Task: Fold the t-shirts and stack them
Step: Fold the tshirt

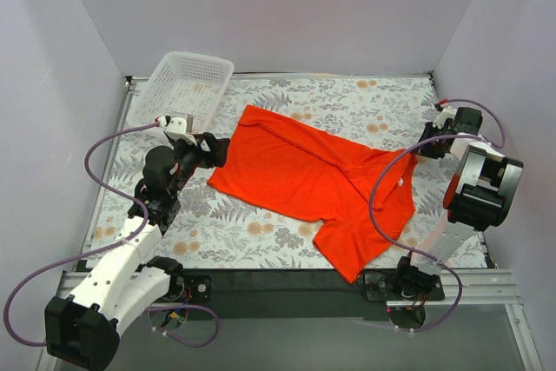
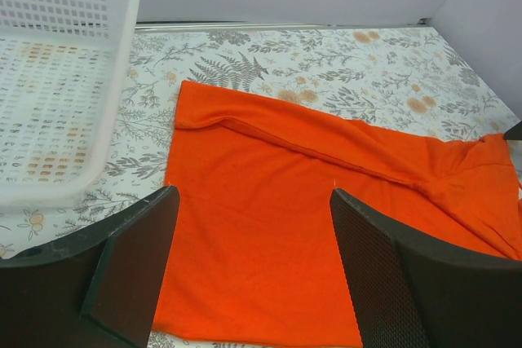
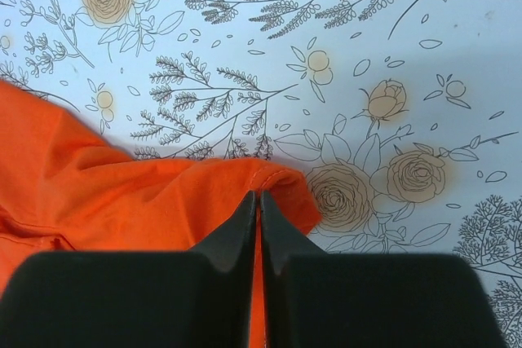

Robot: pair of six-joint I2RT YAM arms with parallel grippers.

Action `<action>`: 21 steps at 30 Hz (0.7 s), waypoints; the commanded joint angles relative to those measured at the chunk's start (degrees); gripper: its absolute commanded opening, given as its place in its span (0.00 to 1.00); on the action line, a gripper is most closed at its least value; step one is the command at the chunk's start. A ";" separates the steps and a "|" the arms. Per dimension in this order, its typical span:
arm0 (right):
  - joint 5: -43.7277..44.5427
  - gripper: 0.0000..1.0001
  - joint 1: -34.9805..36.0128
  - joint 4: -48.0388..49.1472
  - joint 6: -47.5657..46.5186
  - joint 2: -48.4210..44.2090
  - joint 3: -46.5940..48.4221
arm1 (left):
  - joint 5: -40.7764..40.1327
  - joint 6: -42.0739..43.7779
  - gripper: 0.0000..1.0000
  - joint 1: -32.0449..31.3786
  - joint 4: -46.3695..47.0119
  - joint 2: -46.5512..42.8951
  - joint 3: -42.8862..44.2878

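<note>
Top external view: the t-shirt (image 1: 304, 175) lies spread on the floral table (image 1: 347, 97). Its long axis runs diagonally from the far left, near the white basket (image 1: 187, 84), to the near right, and its far long edge is turned over in a narrow fold. The left gripper (image 1: 215, 149) stands at the short left edge of the garment and the right gripper (image 1: 426, 147) at the opposite end, beside what appears to be a sleeve; each arm is therefore the nearer one to the end on its own side. Left wrist view: the left gripper (image 2: 253, 197) hovers with its jaws wide apart and nothing between them. The t-shirt (image 2: 326, 160) begins beneath the fingers (image 2: 134, 266) and stretches ahead and to the right of the tool, while the basket (image 2: 49, 79) sits to the left, apart from the cloth with a strip of table (image 2: 326, 63) between. Right wrist view: the right gripper (image 3: 259, 199) has its fingers (image 3: 224, 238) pressed together on a hemmed fold of the t-shirt (image 3: 98, 177), with orange cloth showing in the slit between them. The bulk of the garment lies to the left of the tool, and bare table (image 3: 424, 55) lies ahead and to the right. The coming move probably turns on this arrangement: the pinched right end can be carried along the long axis toward the free left end, where the open tool is placed to take or pin the edge.
</note>
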 commanded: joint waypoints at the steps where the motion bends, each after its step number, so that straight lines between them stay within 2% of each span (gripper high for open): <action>1: -0.70 0.07 -0.47 0.56 0.18 -1.96 -0.96 | 0.49 -0.05 0.69 0.29 -0.10 -0.90 -0.33; 2: -0.79 0.02 -0.74 0.65 0.18 -2.23 -1.23 | 0.32 -0.06 0.69 0.29 -0.10 -0.98 -0.33; 3: -0.70 0.01 -1.00 0.65 0.27 -2.49 -1.58 | 0.23 -0.06 0.69 0.29 -0.28 -0.98 -0.33; 16: 3.15 0.01 -3.64 2.85 0.62 -14.35 -11.77 | 0.49 0.03 0.69 0.29 -0.28 -0.90 -0.42; 21: 5.10 0.01 -3.73 3.81 0.71 -16.03 -15.02 | 1.02 0.03 0.69 0.29 -0.01 -0.90 -0.42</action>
